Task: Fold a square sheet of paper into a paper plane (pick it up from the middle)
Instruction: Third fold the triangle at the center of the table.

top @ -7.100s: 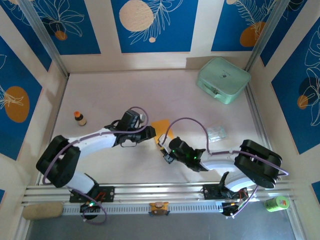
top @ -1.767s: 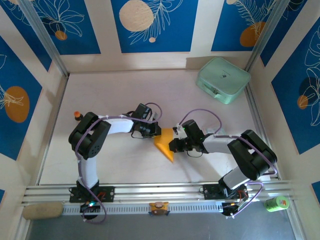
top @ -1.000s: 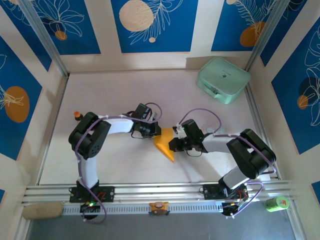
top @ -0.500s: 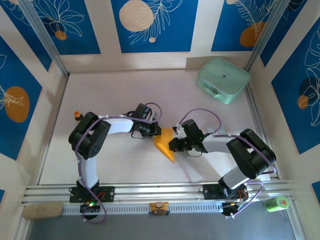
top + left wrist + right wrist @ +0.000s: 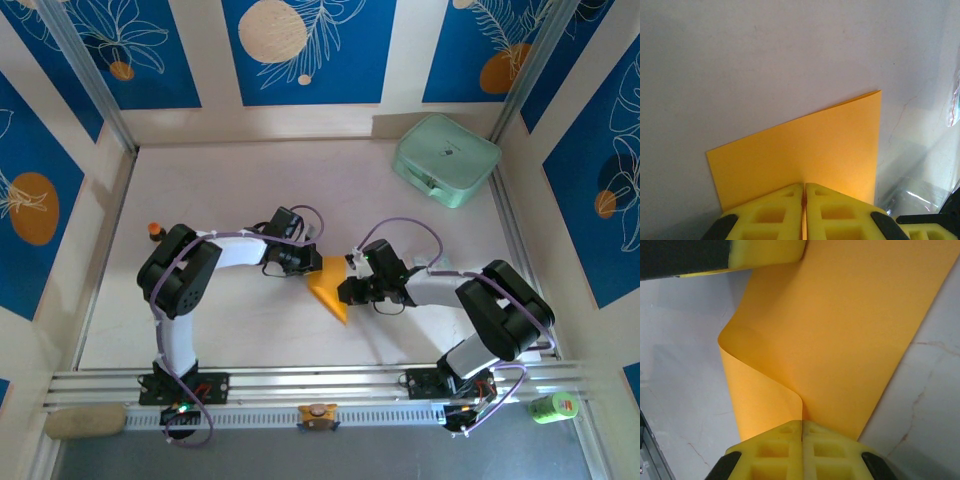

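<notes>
The left tool has its two yellow pads pressed together on the near edge of the orange-yellow sheet of paper, with only a thin seam between them, so it is pinching the sheet. From that wrist the paper reaches away from the pads as a flat, folded shape with a straight crease down its right side, and it lies against the pale bench. Crinkled clear plastic sits just beside the paper at the right. The right tool is also clamped shut on the sheet of paper. Here the paper bends into a soft curl at the left of the pads. A yellow pad of the left tool holds the far end of the sheet at the top of that view. From above, the left tool and the right tool meet from opposite sides near the middle of the bench. The sheet of paper is caught between them and narrows to a point toward the near edge. Well apart from them, a mint-green case rests in the far right corner. A small orange-capped bottle stands at the left, partly behind the left arm.
</notes>
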Robot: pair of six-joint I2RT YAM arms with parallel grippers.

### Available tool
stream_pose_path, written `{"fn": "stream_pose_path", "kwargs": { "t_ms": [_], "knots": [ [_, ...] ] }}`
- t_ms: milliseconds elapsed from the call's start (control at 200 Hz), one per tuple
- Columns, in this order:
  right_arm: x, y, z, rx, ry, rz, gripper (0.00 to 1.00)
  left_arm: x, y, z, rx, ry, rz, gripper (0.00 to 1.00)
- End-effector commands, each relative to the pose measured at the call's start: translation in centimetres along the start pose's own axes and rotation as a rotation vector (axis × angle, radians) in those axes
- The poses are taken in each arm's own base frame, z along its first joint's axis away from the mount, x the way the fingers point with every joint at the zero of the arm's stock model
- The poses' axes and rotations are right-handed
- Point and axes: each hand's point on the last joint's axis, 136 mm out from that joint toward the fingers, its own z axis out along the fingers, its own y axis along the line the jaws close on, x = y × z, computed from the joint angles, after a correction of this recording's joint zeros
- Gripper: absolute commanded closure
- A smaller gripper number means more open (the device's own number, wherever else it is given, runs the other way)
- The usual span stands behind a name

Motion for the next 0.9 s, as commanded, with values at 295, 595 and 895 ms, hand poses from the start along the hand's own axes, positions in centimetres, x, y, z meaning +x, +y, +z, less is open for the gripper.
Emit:
{"fn": "stream_pose_path", "kwargs": {
  "t_ms": [295,595,895],
  "knots": [
    [0.2,-0.3,0.6,0.014,0.029,0.011,1.00,0.0,0.7,-0.6,-0.022,-0.001,-0.014,0.88],
    [-1.1,0.9,-0.3,-0.006,-0.004,-0.029,1.00,-0.1,0.7,-0.6,-0.022,-0.004,-0.014,0.88],
    [-0.5,0.3,0.3,-0.002,0.023,-0.002,1.00,0.0,0.8,-0.6,-0.022,0.000,-0.014,0.88]
  ]
}}
